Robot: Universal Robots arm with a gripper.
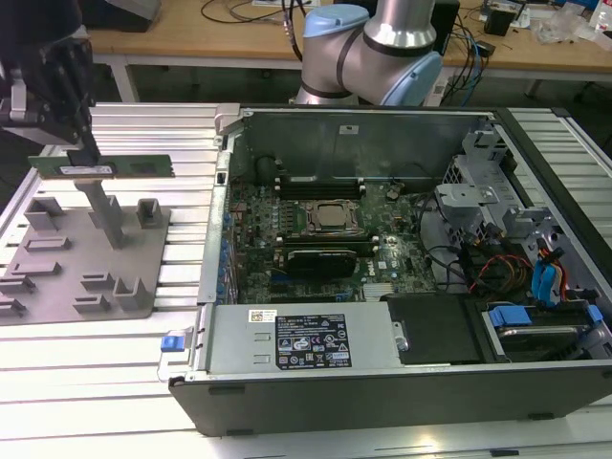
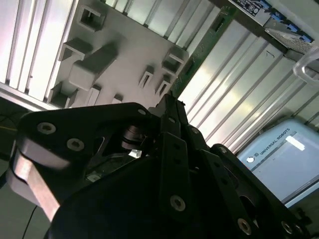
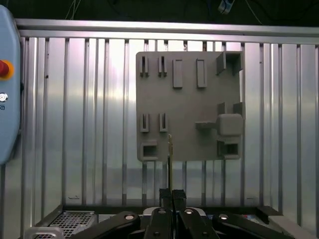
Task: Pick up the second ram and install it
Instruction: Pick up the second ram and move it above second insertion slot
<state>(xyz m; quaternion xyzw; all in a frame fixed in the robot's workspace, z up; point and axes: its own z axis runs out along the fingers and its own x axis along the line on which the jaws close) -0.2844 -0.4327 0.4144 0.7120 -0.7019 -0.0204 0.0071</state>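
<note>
In the exterior view the second ram, a long thin green stick with a white label, hangs level in the air above the grey tray at the exterior view's left. My gripper is shut on its top edge. The first wrist view looks straight down: the ram is seen edge-on as a thin line between my fingertips, over the tray's near edge. In the second wrist view the ram's green edge runs out past the black gripper.
The open computer case lies at the exterior view's right, with motherboard, CPU socket, black memory slots and a wide black card. The tray carries several upright holders. A teach pendant lies on the slatted table.
</note>
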